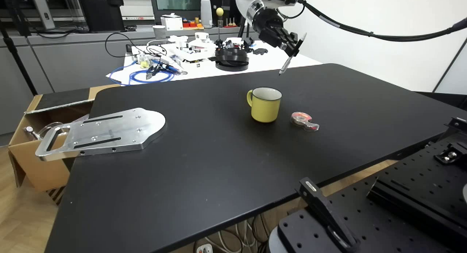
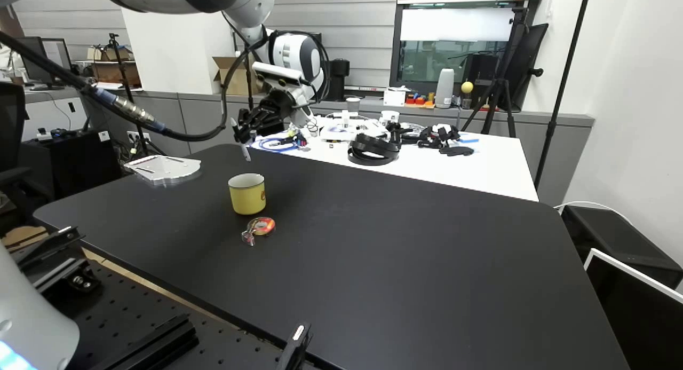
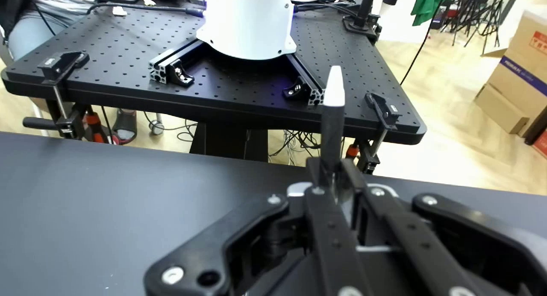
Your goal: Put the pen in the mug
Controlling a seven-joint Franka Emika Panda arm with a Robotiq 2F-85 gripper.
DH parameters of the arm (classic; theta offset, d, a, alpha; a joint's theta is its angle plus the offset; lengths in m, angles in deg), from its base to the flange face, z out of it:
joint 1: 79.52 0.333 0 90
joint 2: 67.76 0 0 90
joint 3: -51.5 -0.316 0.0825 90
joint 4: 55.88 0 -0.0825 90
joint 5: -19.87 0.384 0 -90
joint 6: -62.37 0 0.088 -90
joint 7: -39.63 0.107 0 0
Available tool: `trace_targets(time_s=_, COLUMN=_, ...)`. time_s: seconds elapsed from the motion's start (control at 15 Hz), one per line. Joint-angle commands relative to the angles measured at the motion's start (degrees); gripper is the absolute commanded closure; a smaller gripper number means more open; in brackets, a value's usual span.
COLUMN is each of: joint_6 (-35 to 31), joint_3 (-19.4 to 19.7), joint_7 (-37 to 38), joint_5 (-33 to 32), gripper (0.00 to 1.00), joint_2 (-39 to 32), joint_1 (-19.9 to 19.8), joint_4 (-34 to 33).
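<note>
The yellow-green mug point(image 1: 265, 107) stands upright on the black table, its pale inside open upward; it shows too in an exterior view point(image 2: 247, 200). Its handle is on the left in an exterior view. My gripper point(image 1: 294, 49) is shut on the pen point(image 1: 285, 65) and holds it tilted in the air, above and beyond the mug in both exterior views. Pen and mug are apart. In the wrist view the pen point(image 3: 333, 91) sticks out between the fingertips point(image 3: 331, 172), dark with a whitish end. The mug is out of the wrist view.
A clear tape dispenser point(image 1: 303, 120) lies close to the mug, also in an exterior view point(image 2: 260, 227). A silver metal plate point(image 1: 109, 132) lies by the table's edge, over a cardboard box point(image 1: 40, 169). A white table point(image 1: 204, 68) with cables and parts adjoins behind.
</note>
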Motion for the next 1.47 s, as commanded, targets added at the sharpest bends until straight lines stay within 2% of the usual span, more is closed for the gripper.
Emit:
trace_targets(time_s=0.0, joint_6=4.7, joint_3=-0.5, joint_7=1.7, joint_5=2.4, gripper=0.97, joint_2=-5.7, joint_1=0.2, joint_4=-8.7)
trace_targets(time_s=0.33, joint_6=5.2, joint_3=-0.6, joint_7=2.1, joint_5=3.9, gripper=0.97, joint_2=-10.6, joint_1=0.7, joint_4=-13.7)
trace_targets(time_s=0.87, joint_6=-2.3, joint_3=-1.0, joint_7=0.4, joint_5=3.9, gripper=0.97, joint_2=-15.1, joint_1=1.4, joint_4=-18.5)
trace_targets(time_s=0.93, joint_6=-3.2, joint_3=-1.1, joint_7=0.1, joint_5=3.8, gripper=0.63, joint_2=-15.2, joint_1=1.6, joint_4=-18.6)
trace_targets(time_s=1.07, joint_6=-4.0, joint_3=-1.0, joint_7=-0.1, joint_5=3.6, gripper=0.56, joint_2=-15.2, joint_1=1.9, joint_4=-18.9)
trace_targets(time_s=1.4, joint_6=-4.3, joint_3=-1.2, joint_7=-1.5, joint_5=3.5, gripper=0.21, joint_2=-12.7, joint_1=2.4, joint_4=-20.3)
